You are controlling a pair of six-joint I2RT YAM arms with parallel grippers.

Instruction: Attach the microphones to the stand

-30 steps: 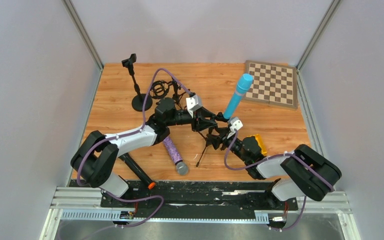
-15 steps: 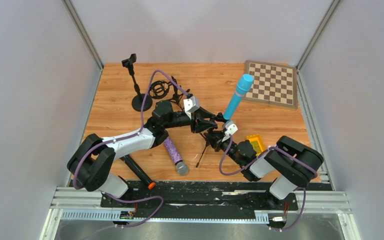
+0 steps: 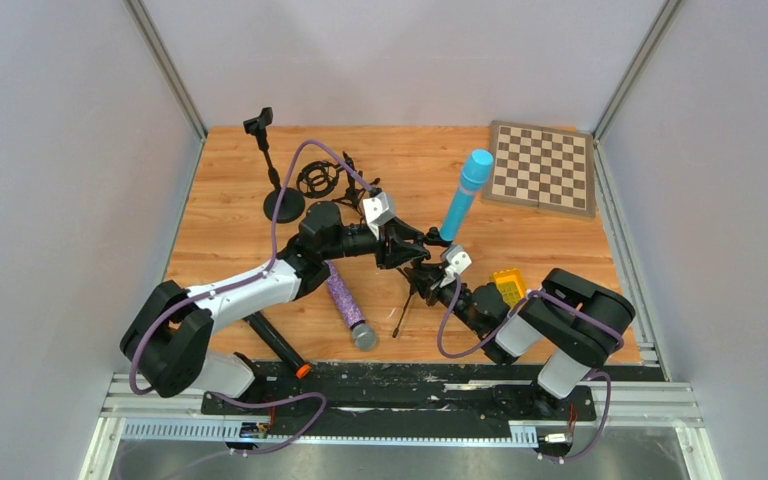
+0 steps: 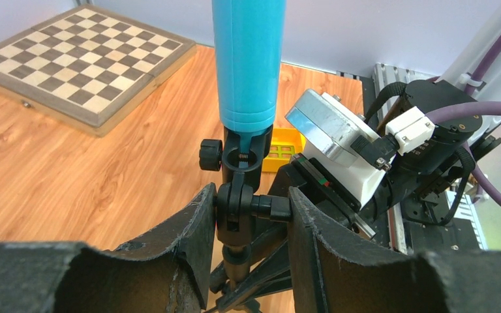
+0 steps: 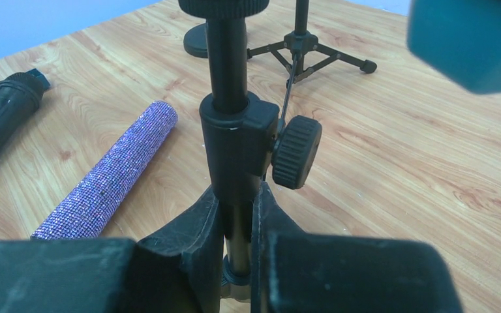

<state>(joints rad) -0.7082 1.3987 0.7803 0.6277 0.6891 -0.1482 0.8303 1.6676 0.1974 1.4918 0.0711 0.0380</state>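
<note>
The light-blue microphone (image 3: 462, 205) (image 4: 248, 65) sits clipped in the holder of a black tripod stand (image 3: 412, 290), tilted up and to the right. My left gripper (image 3: 406, 247) (image 4: 251, 208) is shut on the stand's swivel joint (image 4: 238, 205) just under the holder. Lower down, my right gripper (image 3: 428, 279) (image 5: 237, 225) is shut on the stand's pole (image 5: 228, 59), below the collar with its knob (image 5: 297, 151). The glittery purple microphone (image 3: 348, 308) (image 5: 107, 176) lies flat on the table. The black microphone (image 3: 276, 345) (image 5: 3, 117) with orange ring lies near the left arm.
A round-base stand (image 3: 283, 205) with an empty clip stands at the back left, and a small tripod holder (image 3: 318, 180) (image 5: 306, 49) is beside it. A chessboard (image 3: 542, 165) (image 4: 85, 62) lies at the back right. A yellow block (image 3: 508, 287) sits by the right arm.
My right gripper has closed onto the stand's pole and that arm has reached further left. The stand with the blue microphone has shifted slightly left.
</note>
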